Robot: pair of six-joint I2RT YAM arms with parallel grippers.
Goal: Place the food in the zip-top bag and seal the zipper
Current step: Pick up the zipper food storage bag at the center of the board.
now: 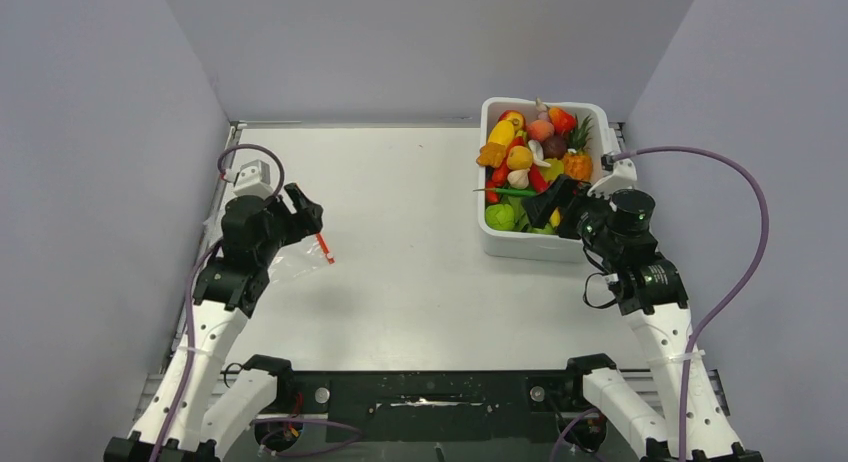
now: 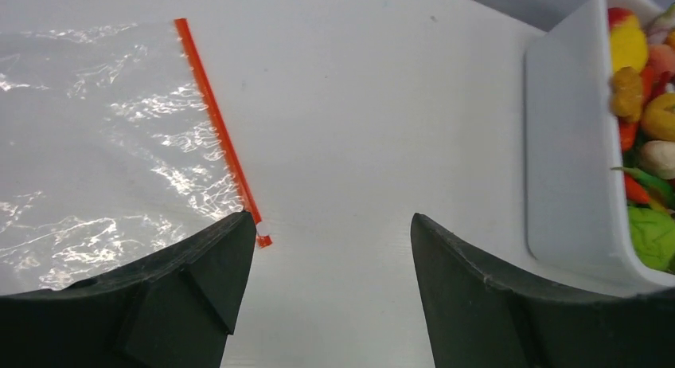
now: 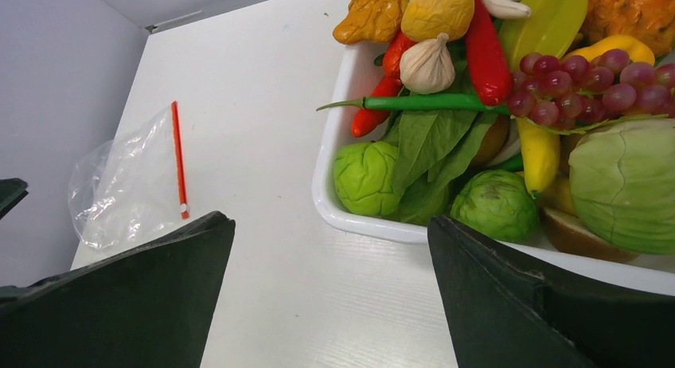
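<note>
On the white table [image 1: 400,232], back right: white tub [image 1: 530,250] heaped with the food [image 1: 520,160]. Right gripper [image 3: 330,223] released, jaws wide, over the tub's near corner. Zip-top bag [image 2: 103,145] lies flat at left, zipper [image 2: 219,129] facing the tub. Left gripper [image 2: 333,225] closing, holding nothing, one finger over the bag's corner.

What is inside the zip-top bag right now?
Nothing shows through the clear zip-top bag; the toy food sits in the white tub. A finger of the left gripper covers its near edge.
</note>
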